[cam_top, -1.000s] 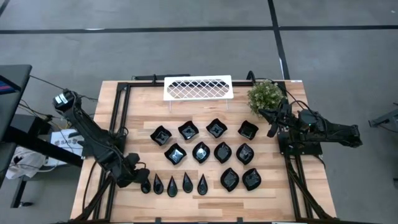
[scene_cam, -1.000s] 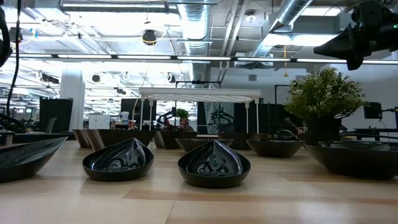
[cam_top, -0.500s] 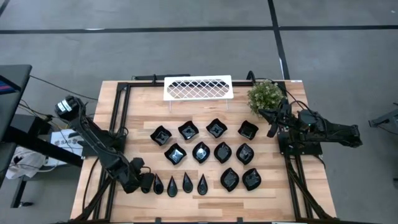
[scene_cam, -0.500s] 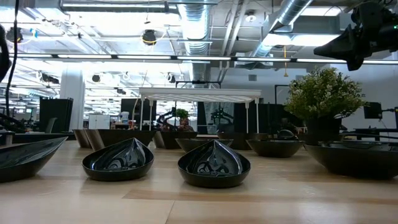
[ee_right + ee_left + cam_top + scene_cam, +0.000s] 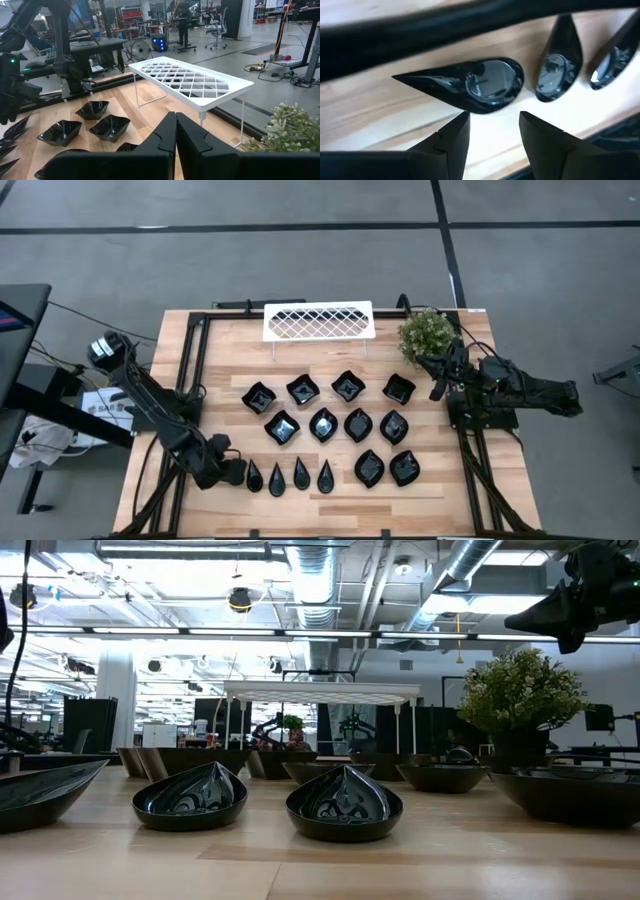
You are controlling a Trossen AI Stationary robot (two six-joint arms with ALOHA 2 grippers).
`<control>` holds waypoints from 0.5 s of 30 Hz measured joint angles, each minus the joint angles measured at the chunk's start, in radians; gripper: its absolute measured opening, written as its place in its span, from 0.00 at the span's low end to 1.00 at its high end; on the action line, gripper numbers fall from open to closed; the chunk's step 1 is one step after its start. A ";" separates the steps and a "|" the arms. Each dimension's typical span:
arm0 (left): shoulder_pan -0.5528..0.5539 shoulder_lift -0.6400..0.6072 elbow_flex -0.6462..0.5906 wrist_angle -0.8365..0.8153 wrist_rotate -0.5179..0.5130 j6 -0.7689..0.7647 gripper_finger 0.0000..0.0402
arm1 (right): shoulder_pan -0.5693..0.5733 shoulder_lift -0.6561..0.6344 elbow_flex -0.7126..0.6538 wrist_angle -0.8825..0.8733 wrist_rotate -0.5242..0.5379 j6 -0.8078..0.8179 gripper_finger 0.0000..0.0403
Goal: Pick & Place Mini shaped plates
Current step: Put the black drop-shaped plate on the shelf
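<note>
The mini shaped plates are glossy black dishes resting on their bases on the wooden table [image 5: 230, 370]. Wavy-edged squares [image 5: 303, 389] form the far row, leaf shapes [image 5: 358, 424] lie mid-table, and narrow teardrops [image 5: 301, 472] line the near edge. My left gripper [image 5: 236, 473] is low beside the row's leftmost teardrop [image 5: 253, 476]. In the left wrist view it [image 5: 492, 130] is open, its fingertips just short of that teardrop's round end [image 5: 492, 82]. My right gripper [image 5: 437, 380], shut [image 5: 175, 122], hangs above the table's right side beside the plant.
A white lattice wire rack [image 5: 318, 321] stands at the far edge, with a small green bushy plant [image 5: 427, 332] at the far right corner. Black frame rails [image 5: 195, 360] run along the table's left and right sides. Bare wood lies between the rack and the plates.
My left gripper has moved toward the near edge and a little to the right, coming down beside the leftmost teardrop plate. No plate has moved.
</note>
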 joint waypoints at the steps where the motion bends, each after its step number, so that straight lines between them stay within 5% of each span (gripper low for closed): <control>1: 0.000 -0.004 0.000 0.000 0.000 0.000 0.43 | 0.000 0.000 0.000 0.000 0.000 0.000 0.00; 15: 0.016 0.001 0.000 -0.002 0.088 -0.131 0.43 | 0.000 0.000 0.000 0.000 0.000 0.000 0.00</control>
